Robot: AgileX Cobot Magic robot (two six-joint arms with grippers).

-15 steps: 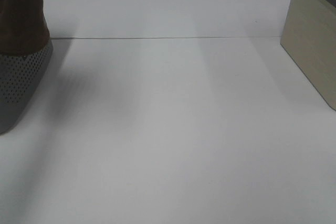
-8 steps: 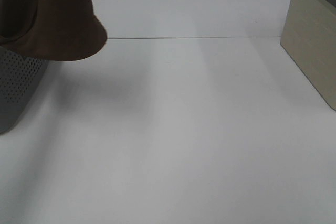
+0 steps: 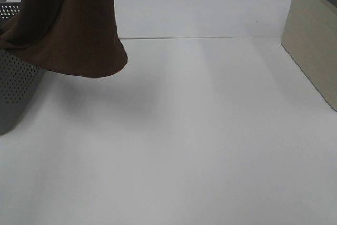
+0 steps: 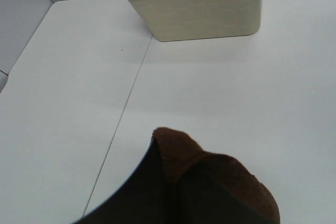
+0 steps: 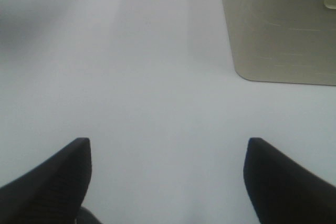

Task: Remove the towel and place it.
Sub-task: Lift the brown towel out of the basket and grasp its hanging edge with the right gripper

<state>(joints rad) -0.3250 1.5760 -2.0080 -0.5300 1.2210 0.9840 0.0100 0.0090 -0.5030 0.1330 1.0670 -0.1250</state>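
Observation:
The dark brown towel [image 3: 68, 30] hangs in the air at the upper left of the high view. Its lower edge swings out past the grey perforated basket [image 3: 16, 93] and over the white table. The left wrist view shows the towel [image 4: 210, 187] bunched close to the camera, covering my left gripper's fingers, which are shut on it. The arm itself is outside the high view. My right gripper [image 5: 168, 182] appears only in the right wrist view, open above bare table with nothing between its black fingers [image 5: 58, 174].
A beige box [image 3: 316, 51] with a grey rim stands at the right edge of the table, also seen as the box [image 4: 199, 9] and box [image 5: 278, 30]. A thin seam [image 3: 210, 37] crosses the table at the back. The grey basket occupies the left edge.
The towel has swung rightward, from hanging straight over the basket to spreading out over the table. The basket's rim now shows. The right gripper has not moved.

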